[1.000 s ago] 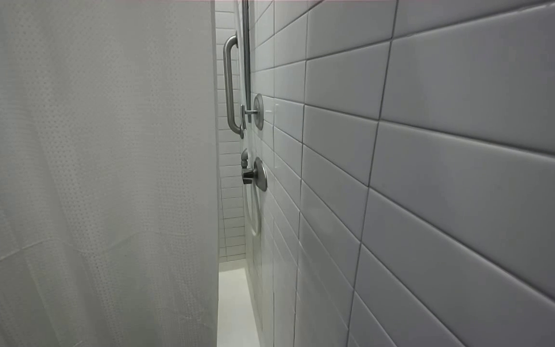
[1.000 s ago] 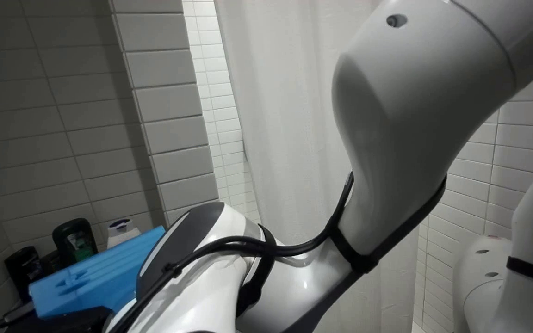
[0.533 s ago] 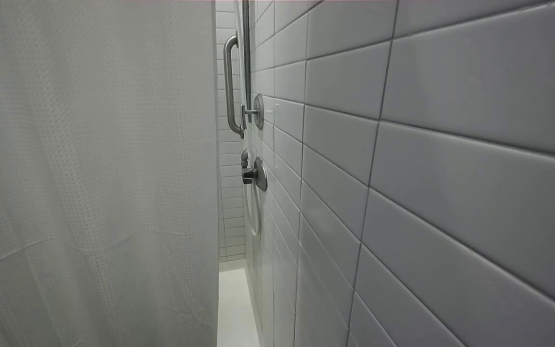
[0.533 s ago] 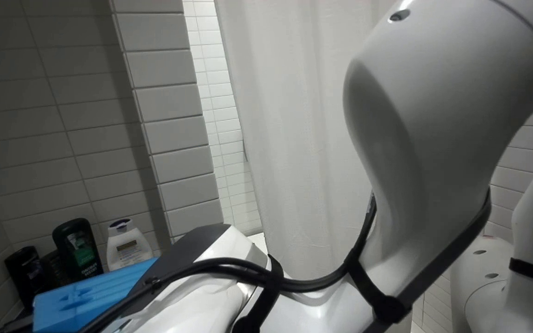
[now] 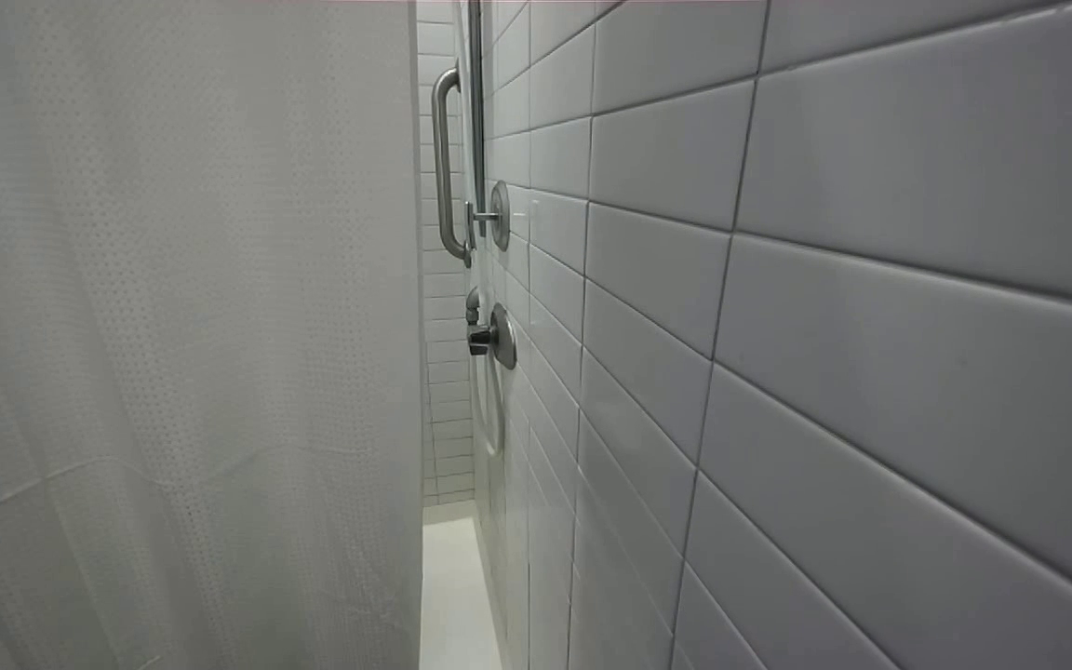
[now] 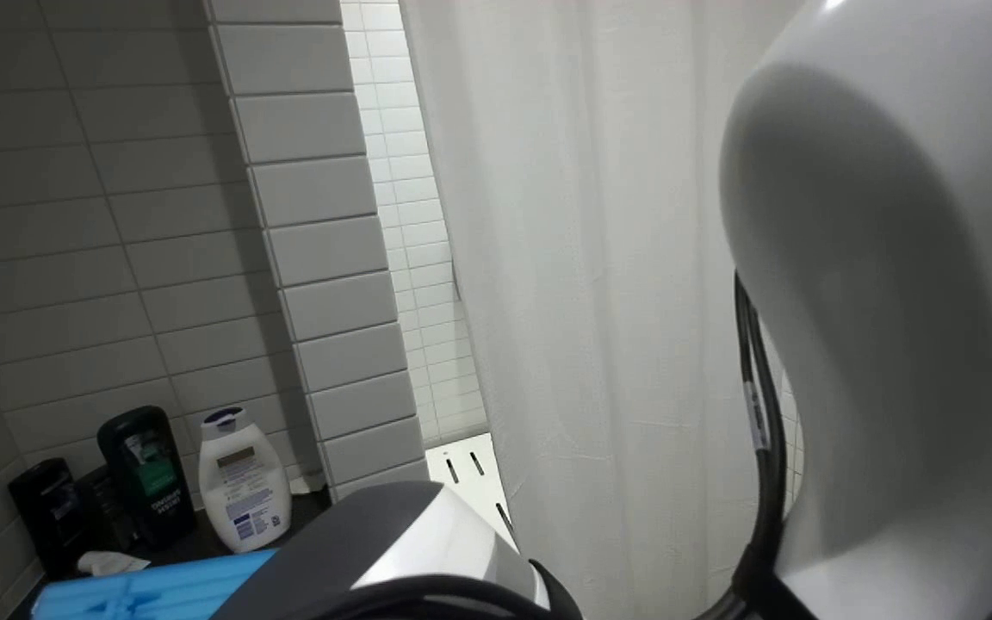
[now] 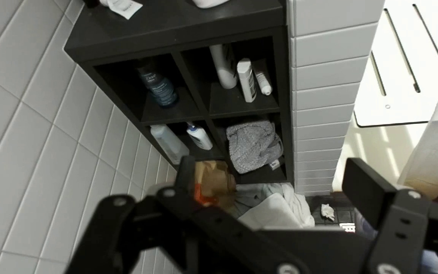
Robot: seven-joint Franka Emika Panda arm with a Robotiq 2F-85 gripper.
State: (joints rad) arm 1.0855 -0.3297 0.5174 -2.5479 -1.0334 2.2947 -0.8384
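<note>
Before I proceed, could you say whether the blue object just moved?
Yes: in an exterior view, the blue object now sits lower relative to the white bottle.

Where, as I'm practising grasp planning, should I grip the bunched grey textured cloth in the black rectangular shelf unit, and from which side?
Probably pinch the grey textured cloth by its rounded front bulge, coming from the open front: the black shelf unit closes it in above and at both sides.
</note>
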